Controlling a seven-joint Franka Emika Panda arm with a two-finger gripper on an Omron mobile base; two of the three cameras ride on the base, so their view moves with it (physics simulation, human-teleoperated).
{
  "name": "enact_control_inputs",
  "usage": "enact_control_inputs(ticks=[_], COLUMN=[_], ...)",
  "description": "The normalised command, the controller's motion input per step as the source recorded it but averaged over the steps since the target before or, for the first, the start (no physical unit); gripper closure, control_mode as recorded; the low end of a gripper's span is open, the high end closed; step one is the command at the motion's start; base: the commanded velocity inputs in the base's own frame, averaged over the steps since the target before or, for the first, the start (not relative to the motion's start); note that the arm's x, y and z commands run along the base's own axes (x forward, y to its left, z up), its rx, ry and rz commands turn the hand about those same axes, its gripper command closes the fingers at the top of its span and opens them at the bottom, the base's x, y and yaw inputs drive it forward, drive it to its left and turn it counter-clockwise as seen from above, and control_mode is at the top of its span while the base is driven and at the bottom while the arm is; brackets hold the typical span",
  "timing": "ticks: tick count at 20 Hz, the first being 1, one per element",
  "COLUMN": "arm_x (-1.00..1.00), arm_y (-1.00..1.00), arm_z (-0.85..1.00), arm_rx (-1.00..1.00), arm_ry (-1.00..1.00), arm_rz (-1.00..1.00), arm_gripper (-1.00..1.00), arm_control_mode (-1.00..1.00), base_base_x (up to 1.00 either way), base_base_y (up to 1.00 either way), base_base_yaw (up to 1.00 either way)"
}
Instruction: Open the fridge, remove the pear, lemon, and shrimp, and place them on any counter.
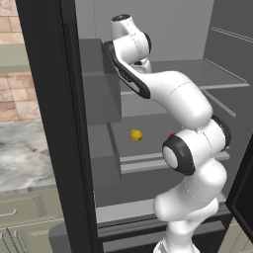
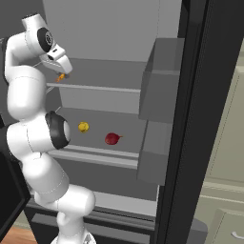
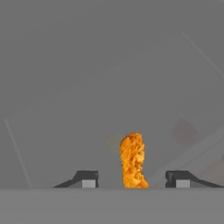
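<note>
The fridge stands open, showing its grey interior. On an upper shelf lies the orange shrimp, seen small under the hand as the shrimp. My gripper straddles it, with a gap between the shrimp and each fingertip, so the jaws are open around it. My gripper reaches in from the left side of the compartment. One shelf lower sit the yellow lemon and the dark-red pear. From the left, the lemon shows plainly and the pear peeks from behind my elbow.
The marble counter over pale green cabinets lies left of the fridge. Grey door bins hang on the open right door, and a similar bin on the left door. My arm fills the middle of the opening.
</note>
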Motion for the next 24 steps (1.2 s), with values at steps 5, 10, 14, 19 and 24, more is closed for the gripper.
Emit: enact_control_inputs(ticks=[5,10,14,19,24], arm_x=[0.16,0.02,0.00,0.00,-0.31], arm_y=[-0.01,0.00,0.00,0.00,-0.32], arm_z=[-0.52,-0.04,0.00,0.00,-0.69], arm_rx=[0.05,0.00,0.00,0.00,-0.01], arm_ry=[0.04,0.03,0.00,0.00,0.00], arm_rz=[0.00,0.00,0.00,0.00,0.05], arm_gripper=[1.00,1.00,1.00,1.00,1.00], arm_control_mode=[-1.00,-1.00,-1.00,-1.00,-1.00], base_base_x=[0.00,0.00,0.00,0.00,0.00], base_base_y=[0.00,0.00,0.00,0.00,0.00], base_base_yaw=[0.00,0.00,0.00,0.00,0.00])
